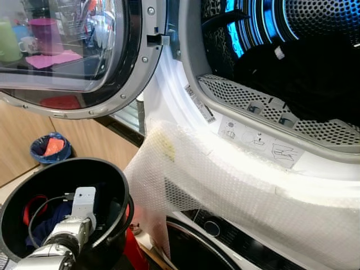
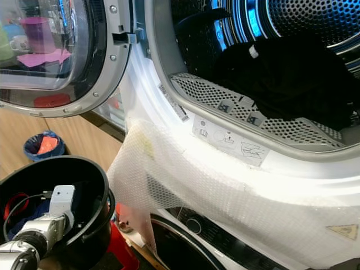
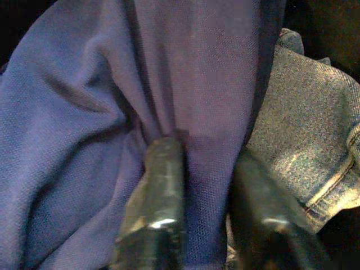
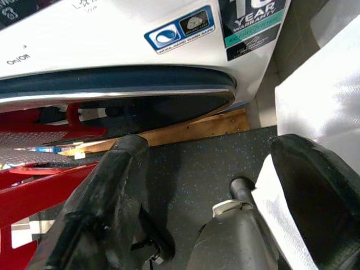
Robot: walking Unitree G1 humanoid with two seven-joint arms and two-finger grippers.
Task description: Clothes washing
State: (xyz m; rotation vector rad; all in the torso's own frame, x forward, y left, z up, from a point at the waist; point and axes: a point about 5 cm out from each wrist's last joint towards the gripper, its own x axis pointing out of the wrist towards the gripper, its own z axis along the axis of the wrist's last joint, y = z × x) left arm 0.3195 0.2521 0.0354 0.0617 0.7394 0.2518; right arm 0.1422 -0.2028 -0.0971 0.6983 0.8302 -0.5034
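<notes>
Left tool (image 3: 208,225) pinches one blue polo shirt (image 3: 84,140) between two fingers (image 3: 157,208) inside one black bucket (image 1: 112,174), beside one denim piece (image 3: 304,146). Right tool (image 4: 214,185) hangs wide apart. One dark garment (image 2: 292,79) lies in the drum (image 2: 315,22).

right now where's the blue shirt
The blue shirt lies in the black basket at the robot's lower left, below the open washer door, with the left gripper closing around a fold.

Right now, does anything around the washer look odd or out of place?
Yes: a sheet of bubble wrap is draped over the front below the open drum, hanging loose and crumpled, with a yellowish stain near its upper left corner.
</notes>
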